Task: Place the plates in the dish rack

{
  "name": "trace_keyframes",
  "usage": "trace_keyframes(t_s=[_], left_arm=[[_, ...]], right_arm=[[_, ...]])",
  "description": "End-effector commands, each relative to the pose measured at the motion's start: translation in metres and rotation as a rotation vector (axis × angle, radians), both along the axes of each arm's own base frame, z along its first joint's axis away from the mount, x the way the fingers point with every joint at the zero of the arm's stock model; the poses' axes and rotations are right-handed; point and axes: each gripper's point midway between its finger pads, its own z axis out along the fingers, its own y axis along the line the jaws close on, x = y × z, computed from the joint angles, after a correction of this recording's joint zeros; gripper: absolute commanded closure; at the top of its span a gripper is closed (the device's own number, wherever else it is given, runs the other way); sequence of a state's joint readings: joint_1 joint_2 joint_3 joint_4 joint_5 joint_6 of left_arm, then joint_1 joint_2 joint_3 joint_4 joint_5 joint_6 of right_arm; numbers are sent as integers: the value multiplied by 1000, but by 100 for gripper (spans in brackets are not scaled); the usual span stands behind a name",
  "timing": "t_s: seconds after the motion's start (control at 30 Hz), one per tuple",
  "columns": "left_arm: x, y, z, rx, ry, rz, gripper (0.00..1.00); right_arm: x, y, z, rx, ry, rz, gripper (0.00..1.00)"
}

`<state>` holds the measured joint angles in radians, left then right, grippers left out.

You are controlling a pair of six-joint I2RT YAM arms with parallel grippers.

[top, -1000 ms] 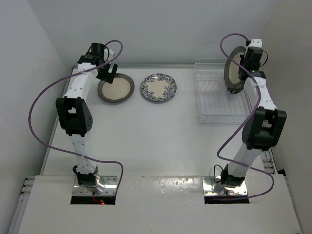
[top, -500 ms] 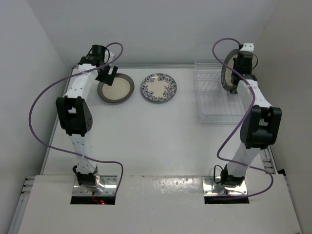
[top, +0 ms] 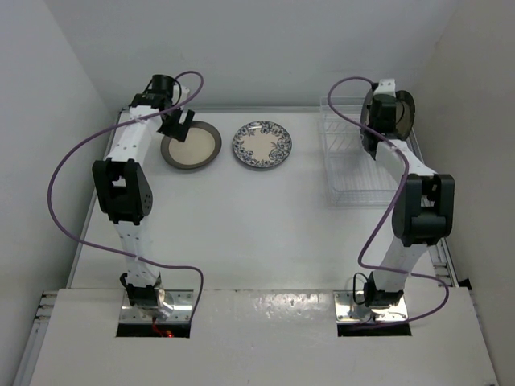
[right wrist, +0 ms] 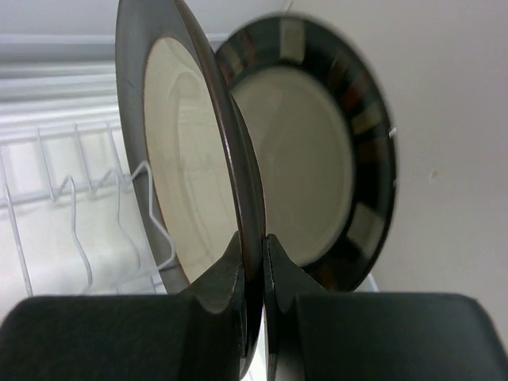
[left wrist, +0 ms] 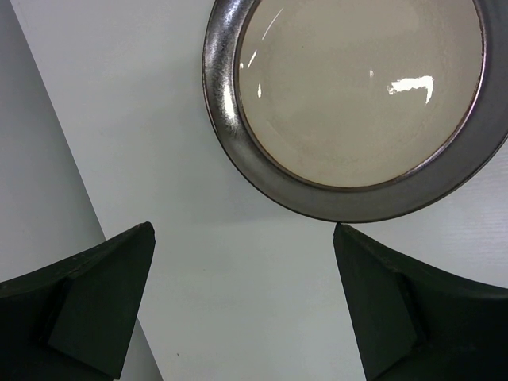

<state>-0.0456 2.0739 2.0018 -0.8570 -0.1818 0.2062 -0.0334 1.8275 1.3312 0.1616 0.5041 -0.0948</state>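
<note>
Evidently mid-loading: the right gripper point(right wrist: 252, 246) was clamped on a grey-rimmed plate point(right wrist: 182, 167), held upright, with a striped plate point(right wrist: 317, 159) just beside it. Next, it likely needed lowering into a free slot of the rack point(top: 348, 161) beneath.

4 plates point(top: 191, 145), 1 dish rack point(top: 346, 189), 2 grippers.
By kind: 2 grey-rimmed plates point(right wrist: 186, 159), 1 striped-rim plate point(right wrist: 317, 159), 1 blue floral plate point(top: 262, 145); 1 left gripper point(left wrist: 242, 238), 1 right gripper point(right wrist: 252, 246); 2 purple cables point(top: 50, 191).
</note>
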Motion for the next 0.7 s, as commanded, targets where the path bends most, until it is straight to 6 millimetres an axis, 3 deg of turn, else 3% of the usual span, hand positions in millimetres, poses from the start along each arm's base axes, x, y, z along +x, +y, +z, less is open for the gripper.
trace_keyframes(t_s=[0.0, 0.2, 0.27, 0.33, 0.4, 0.47, 0.5, 0.53, 0.67], left_arm=[[2, 0, 6, 10, -22, -2, 0], [2, 0, 6, 10, -22, -2, 0], [2, 0, 6, 10, -22, -2, 0], [2, 0, 6, 10, -22, -2, 0], [2, -2, 6, 3, -22, -7, 0], [2, 1, 1, -6, -12, -5, 0], [3, -1, 0, -16, -12, -13, 0], [2, 4, 0, -16, -12, -2, 0], [2, 8, 0, -23, -12, 1, 0]], right_arm=[[7, 18, 2, 18, -51, 51, 100], [4, 19, -13, 54, -39, 30, 100], [2, 18, -10, 66, -51, 15, 100], [3, 18, -16, 70, -39, 12, 92], [4, 18, -16, 70, -31, 9, 90], [3, 16, -16, 71, -30, -5, 79], [1, 12, -13, 59, -32, -33, 70], [1, 11, -9, 83, -54, -55, 53], [-4, 6, 0, 87, -67, -96, 30]])
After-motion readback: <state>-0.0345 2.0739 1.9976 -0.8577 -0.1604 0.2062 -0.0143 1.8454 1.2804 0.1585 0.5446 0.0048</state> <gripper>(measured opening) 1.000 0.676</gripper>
